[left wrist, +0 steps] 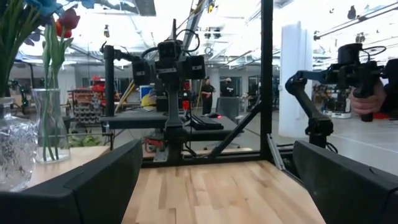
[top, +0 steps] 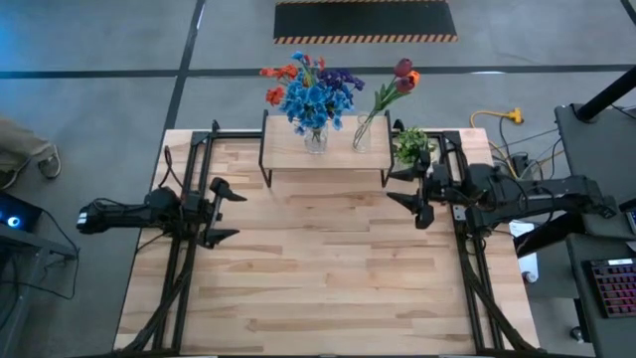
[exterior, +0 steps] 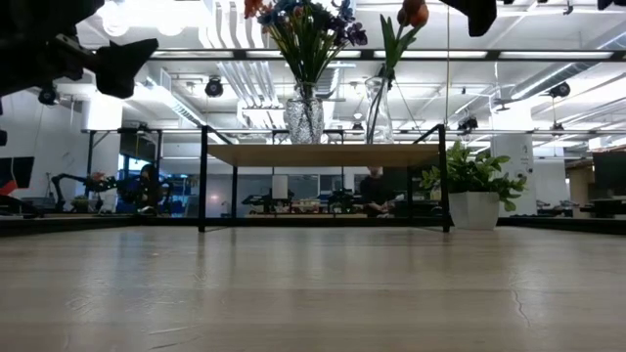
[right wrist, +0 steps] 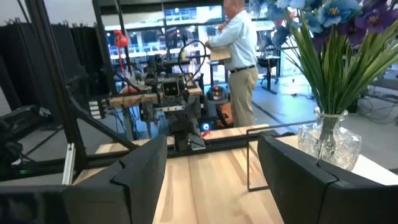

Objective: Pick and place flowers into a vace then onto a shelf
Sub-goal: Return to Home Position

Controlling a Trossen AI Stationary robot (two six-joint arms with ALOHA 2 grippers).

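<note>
Left end effector (top: 235, 212) above wood tabletop (top: 328, 288)

Four views, one shelf (top: 338, 159)
High view looks down on the table (top: 328, 288), shelf at 12 o'clock; low view faces it from tabletop level, near 6; wrist cameras look inward from 9 and 3, sharing the vase (left wrist: 12, 155).

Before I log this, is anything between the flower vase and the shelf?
Nothing visible: the vase of flowers already stands on the shelf, next to a slimmer tulip vase. The left gripper and right gripper sit open, away.
</note>
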